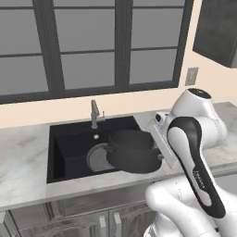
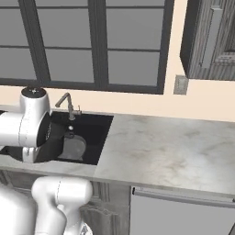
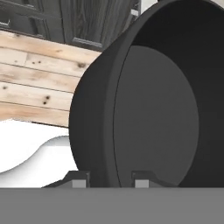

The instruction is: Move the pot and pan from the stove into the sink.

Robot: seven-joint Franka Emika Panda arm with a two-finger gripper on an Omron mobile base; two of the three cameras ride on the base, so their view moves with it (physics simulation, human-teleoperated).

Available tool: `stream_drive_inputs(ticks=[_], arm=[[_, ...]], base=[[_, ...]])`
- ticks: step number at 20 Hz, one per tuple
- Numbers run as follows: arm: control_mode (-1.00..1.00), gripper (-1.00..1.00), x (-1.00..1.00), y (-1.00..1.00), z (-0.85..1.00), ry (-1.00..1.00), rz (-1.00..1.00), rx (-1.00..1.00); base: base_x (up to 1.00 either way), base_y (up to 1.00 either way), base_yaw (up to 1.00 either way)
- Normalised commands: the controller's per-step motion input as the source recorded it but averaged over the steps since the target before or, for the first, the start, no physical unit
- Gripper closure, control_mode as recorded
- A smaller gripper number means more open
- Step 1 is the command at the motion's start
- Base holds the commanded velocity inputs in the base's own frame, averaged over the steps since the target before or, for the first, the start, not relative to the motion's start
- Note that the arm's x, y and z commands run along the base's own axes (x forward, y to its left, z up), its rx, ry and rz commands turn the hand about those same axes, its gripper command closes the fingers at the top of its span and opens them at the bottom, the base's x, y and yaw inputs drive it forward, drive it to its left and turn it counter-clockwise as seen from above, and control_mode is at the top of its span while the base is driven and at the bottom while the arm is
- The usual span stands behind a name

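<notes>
Pot (image 1: 132, 152) is up in the air over the sink (image 1: 69, 139), tilted, gripper (image 3: 106, 178) pinched tight on its wall w/ one finger inside, one outside. A round grey thing (image 1: 98, 158) already sits in the basin, prob the pan, can't tell tho. So probably the last drop left imo. Faucet (image 1: 94, 113) stands at the back edge; basin room to the left looks free, right rim's close.

Pot over the sink basin.
The pot (image 1: 133, 152) hangs above the sink (image 1: 69, 139); the pan (image 1: 98, 159) lies inside at its nine o'clock, the faucet (image 1: 94, 113) behind at eleven.
</notes>
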Motion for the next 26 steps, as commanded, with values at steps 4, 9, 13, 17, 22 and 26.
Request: stream_drive_inputs(ticks=[4, 9, 13, 17, 22, 26], arm=[[-1.0, 1.0, 0.71, 0.36, -0.16, 0.06, -0.02, 0.0], [-1.0, 1.0, 0.75, 0.33, -0.19, 0.03, -0.03, 0.0], [-1.0, 1.0, 0.54, 0.18, -0.25, 0.0, -0.01, 0.0], [-1.0, 1.0, 0.08, 0.02, -0.06, -0.03, -0.01, -0.01], [-1.0, 1.0, 0.01, 0.0, -0.13, -0.01, 0.01, -0.01], [-1.0, 1.0, 0.0, 0.0, -0.42, -0.11, 0.06, -0.05]], base=[[0.0, 0.0, 0.0], [0.0, 0.0, 0.0], [0.0, 0.0, 0.0], [0.0, 0.0, 0.0], [0.0, 0.0, 0.0], [0.0, 0.0, 0.0]])
